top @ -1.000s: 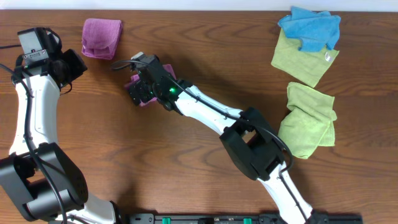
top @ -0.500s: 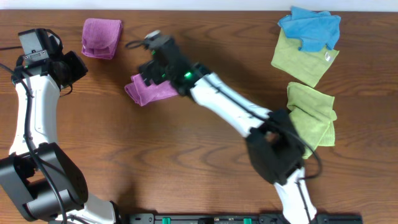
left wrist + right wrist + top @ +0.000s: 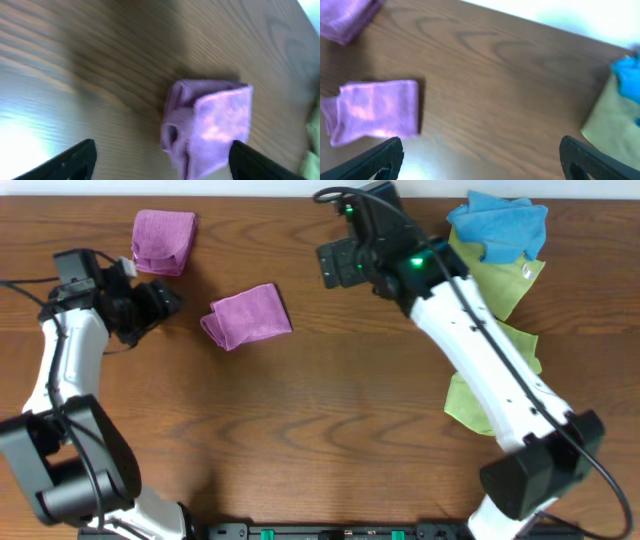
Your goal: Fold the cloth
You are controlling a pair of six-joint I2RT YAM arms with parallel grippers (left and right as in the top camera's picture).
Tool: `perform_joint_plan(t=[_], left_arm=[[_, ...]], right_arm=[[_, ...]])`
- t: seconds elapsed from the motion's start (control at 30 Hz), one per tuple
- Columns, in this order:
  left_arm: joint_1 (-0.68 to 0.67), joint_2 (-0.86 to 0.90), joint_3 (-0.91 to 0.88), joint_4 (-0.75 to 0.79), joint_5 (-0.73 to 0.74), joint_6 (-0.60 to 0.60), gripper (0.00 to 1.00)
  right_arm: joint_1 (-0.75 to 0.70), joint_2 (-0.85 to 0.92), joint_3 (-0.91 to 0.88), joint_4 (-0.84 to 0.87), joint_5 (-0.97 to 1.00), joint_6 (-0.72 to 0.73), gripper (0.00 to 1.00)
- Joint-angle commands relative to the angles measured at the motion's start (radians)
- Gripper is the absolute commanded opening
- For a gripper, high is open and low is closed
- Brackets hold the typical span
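Observation:
A folded purple cloth [image 3: 248, 316] lies flat on the wooden table, left of centre. In the left wrist view the purple cloth [image 3: 210, 125] sits just ahead of my left gripper [image 3: 162, 162], towards its right finger. The jaws are open and grip nothing. From overhead, my left gripper [image 3: 166, 300] is a short way left of the cloth and points at it. My right gripper [image 3: 335, 265] hovers near the table's back edge, up and right of the cloth. In its wrist view my right gripper [image 3: 485, 160] is open and empty, with the purple cloth [image 3: 375, 112] at lower left.
A second folded purple cloth [image 3: 164, 242] lies at the back left. At the right are two yellow-green cloths [image 3: 490, 275] [image 3: 495, 375], and a blue cloth [image 3: 500, 225] lies on the rear one. Bare wood fills the middle and front of the table [image 3: 300, 430].
My right arm has lifted off the purple cloth and swung back and right, leaving it folded on the table. My left gripper has opened and moved right towards the cloth.

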State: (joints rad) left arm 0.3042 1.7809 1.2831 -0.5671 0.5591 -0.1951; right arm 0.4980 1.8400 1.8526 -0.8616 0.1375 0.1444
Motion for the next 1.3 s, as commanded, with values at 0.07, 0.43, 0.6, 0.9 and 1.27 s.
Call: perform_joint_plan(t=[0.07, 0.43, 0.6, 0.9, 1.27], left_arm=[[-0.081, 0.087, -0.011, 0.014, 0.115, 0.042, 0.97], [-0.138, 0.192, -0.011, 0.154, 0.066, 0.034, 0.96], [-0.135, 0.223, -0.011, 0.16, 0.06, 0.031, 0.96], [-0.129, 0.259, -0.011, 0.169, 0.059, 0.014, 0.95], [-0.129, 0.302, -0.011, 0.227, 0.087, -0.042, 0.96]], right_arm=[[-0.022, -0.067, 0.017, -0.085, 0.012, -0.043, 0.99], [-0.057, -0.15, 0.017, -0.249, 0.012, -0.056, 0.99], [-0.059, -0.161, 0.017, -0.261, 0.012, -0.057, 0.99], [-0.06, -0.161, 0.017, -0.261, 0.012, -0.072, 0.99], [-0.1, -0.147, -0.055, -0.21, -0.215, -0.157, 0.98]])
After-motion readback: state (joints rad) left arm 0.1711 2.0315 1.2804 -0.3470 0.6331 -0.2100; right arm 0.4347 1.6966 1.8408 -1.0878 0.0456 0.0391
